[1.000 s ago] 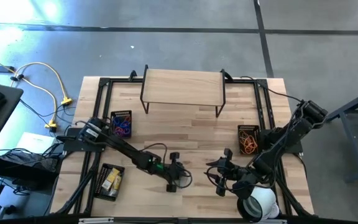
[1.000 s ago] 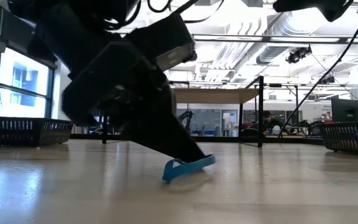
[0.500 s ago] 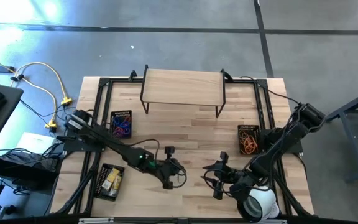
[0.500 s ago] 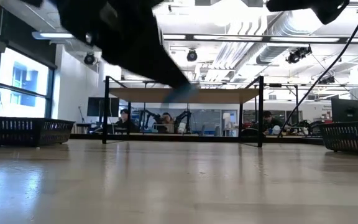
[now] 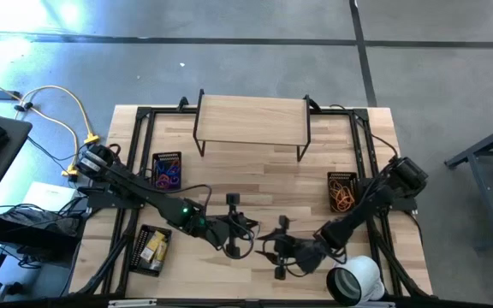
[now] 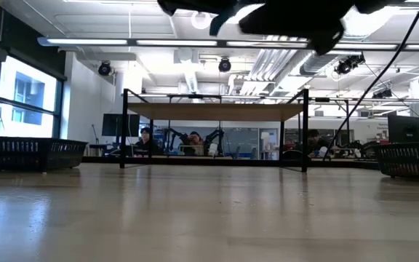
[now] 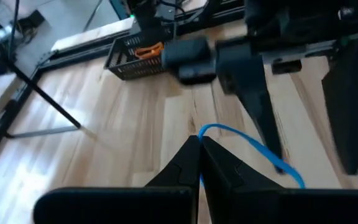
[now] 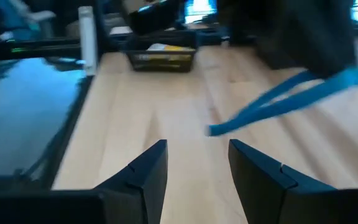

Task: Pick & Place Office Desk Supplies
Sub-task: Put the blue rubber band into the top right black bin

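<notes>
A blue loop [image 7: 248,148] of the office desk supplies hangs over the table's near middle, held by my left gripper [image 7: 199,138], which is shut on it. My right gripper [image 8: 196,146] stands open close by on the right, pointing at the left one [image 5: 243,247]. In the right wrist view the loop's free end [image 8: 211,129] shows ahead of the gap between those fingers. Purple and blue loops fill the far left basket [image 5: 167,170]. Yellow packets lie in the near left basket [image 5: 152,248], and orange bands in the right basket [image 5: 342,192]. My left gripper pinches one end of the blue loop [image 7: 204,130] between its two fingertips. The rest of the loop stands out ahead of the fingers and droops toward my right gripper, lifted clear of the table.
A wooden riser [image 5: 251,120] on black legs stands at the far middle. A large white hollow container lies at the near right, beside my right arm. Black mesh baskets [image 6: 28,153] [image 6: 413,160] edge both sides, with bare wood between them.
My left gripper has risen from the table with the blue loop, which lay with one end on the wood and now hangs clear. My right gripper has gone toward the table's left edge, closing on the left gripper, and has sunk a little.
</notes>
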### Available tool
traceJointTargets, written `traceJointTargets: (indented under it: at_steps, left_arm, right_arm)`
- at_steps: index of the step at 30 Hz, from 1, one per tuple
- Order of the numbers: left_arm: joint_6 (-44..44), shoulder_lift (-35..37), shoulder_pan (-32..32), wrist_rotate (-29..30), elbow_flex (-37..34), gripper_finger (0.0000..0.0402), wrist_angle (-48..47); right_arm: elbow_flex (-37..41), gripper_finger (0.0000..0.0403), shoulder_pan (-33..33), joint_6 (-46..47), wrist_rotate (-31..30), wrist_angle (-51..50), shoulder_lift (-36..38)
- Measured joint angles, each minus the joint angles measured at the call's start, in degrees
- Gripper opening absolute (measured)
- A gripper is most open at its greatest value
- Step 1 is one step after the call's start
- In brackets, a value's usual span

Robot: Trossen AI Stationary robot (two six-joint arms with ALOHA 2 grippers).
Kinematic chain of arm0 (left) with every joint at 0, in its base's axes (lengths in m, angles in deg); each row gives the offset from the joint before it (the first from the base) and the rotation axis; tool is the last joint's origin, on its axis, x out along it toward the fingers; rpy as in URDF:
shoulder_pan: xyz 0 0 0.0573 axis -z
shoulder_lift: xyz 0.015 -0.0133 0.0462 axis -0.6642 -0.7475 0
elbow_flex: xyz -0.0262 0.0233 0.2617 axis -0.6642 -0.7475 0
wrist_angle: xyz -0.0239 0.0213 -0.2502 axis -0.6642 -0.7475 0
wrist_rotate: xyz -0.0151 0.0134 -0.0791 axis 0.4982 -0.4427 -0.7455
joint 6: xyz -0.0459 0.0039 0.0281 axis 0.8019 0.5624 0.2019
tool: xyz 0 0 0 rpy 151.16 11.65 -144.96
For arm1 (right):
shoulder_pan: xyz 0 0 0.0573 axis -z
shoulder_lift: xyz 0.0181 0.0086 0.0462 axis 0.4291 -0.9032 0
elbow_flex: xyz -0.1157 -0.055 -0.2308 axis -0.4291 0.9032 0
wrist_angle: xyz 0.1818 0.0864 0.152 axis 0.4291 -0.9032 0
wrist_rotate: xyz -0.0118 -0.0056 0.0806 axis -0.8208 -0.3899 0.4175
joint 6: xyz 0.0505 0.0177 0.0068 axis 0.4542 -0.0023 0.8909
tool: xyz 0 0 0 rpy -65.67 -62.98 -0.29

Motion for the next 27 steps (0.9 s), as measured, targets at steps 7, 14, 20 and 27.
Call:
traceJointTargets:
  at_steps: [7, 14, 20, 27]
  left_arm:
    - [-3.0, 0.0, 1.9, 0.1, 0.0, 0.0001, -0.3]
    - [-5.5, -0.1, 3.4, 3.4, 0.0, 0.0001, -0.3]
    - [-6.8, -0.1, 4.7, 12.5, 0.0, 0.0001, -0.7]
    - [-6.5, -0.1, 7.0, 20.4, 0.0, 0.0001, -5.1]
  right_arm:
    - [0.0, 0.0159, 3.8, -1.0, 12.9, 3.4, -1.4]
    - [0.0, 0.0159, 6.2, 6.4, 20.4, 0.2, -1.4]
    - [0.0, 0.0149, 7.5, 8.4, 20.0, 0.3, -1.4]
    - [0.0, 0.0124, 7.9, 12.0, 13.0, 1.7, -1.4]
